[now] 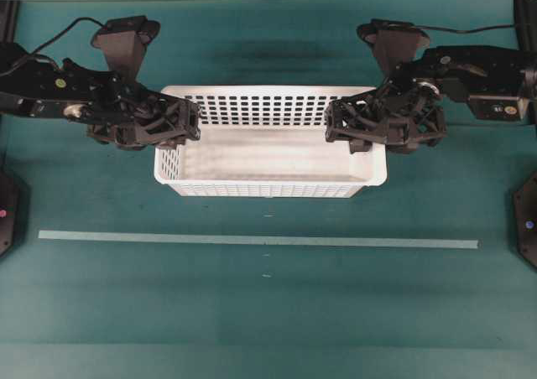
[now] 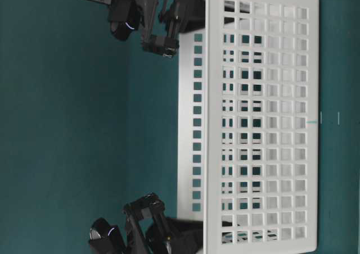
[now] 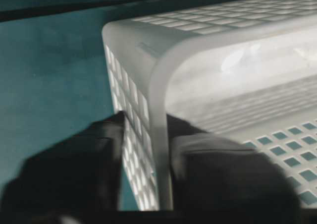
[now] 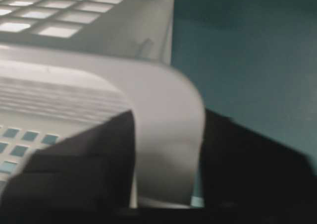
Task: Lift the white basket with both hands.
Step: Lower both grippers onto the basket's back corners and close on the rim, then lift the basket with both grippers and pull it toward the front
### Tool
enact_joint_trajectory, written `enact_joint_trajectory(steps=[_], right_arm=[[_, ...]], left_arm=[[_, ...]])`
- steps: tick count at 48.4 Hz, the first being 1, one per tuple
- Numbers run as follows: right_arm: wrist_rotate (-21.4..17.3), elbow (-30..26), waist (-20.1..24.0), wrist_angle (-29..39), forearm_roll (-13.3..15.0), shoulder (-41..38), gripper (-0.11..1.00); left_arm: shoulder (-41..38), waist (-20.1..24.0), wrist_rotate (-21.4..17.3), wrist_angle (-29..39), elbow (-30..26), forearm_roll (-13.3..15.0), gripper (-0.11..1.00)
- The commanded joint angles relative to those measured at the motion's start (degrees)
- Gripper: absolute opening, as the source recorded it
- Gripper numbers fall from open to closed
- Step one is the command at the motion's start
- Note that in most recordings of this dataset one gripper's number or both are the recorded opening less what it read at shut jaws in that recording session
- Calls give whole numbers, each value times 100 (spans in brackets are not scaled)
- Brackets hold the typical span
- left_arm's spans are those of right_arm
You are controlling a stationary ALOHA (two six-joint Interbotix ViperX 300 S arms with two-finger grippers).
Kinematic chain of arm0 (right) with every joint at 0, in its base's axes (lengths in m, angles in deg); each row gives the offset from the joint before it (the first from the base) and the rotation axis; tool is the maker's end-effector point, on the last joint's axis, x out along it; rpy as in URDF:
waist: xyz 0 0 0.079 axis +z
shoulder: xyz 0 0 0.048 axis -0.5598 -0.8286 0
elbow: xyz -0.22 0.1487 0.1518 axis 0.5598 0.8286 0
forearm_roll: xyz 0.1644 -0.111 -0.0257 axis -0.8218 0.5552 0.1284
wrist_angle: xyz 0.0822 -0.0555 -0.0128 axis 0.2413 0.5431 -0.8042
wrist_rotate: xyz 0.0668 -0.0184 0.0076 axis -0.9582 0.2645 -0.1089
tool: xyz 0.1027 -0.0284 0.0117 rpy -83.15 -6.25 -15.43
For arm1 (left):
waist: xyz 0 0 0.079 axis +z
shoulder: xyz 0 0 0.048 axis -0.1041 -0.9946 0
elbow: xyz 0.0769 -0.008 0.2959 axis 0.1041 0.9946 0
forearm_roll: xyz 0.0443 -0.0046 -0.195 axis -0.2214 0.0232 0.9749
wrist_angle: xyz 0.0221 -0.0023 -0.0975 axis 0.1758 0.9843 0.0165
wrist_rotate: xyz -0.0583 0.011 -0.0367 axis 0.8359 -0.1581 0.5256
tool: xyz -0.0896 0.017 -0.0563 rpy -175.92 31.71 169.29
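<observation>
- Basket [image 1: 268, 148], white, sits on the counter [image 1: 252, 312] toward its far edge, apparently not yet raised.
- Left claw [image 1: 178, 126] and right claw [image 1: 346, 127] each pinch an end wall.
- Lifting remains.

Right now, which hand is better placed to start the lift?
Neither: left hand and right hand each straddle an end wall of the white basket, fingers either side of the rim. Lift both together.
</observation>
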Motion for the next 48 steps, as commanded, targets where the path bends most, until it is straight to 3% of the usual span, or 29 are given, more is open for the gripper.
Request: enact_joint_trajectory(steps=[1, 5, 48], right_arm=[[-9, -9, 35, -53, 9, -18, 30], [-9, 0, 35, -53, 9, -9, 16], [-18, 97, 123, 35, -9, 369, 16]], left_arm=[[26, -35, 0, -18, -70, -18, 21], [26, -44, 0, -9, -70, -18, 8], [387, -158, 18, 316, -105, -18, 6]])
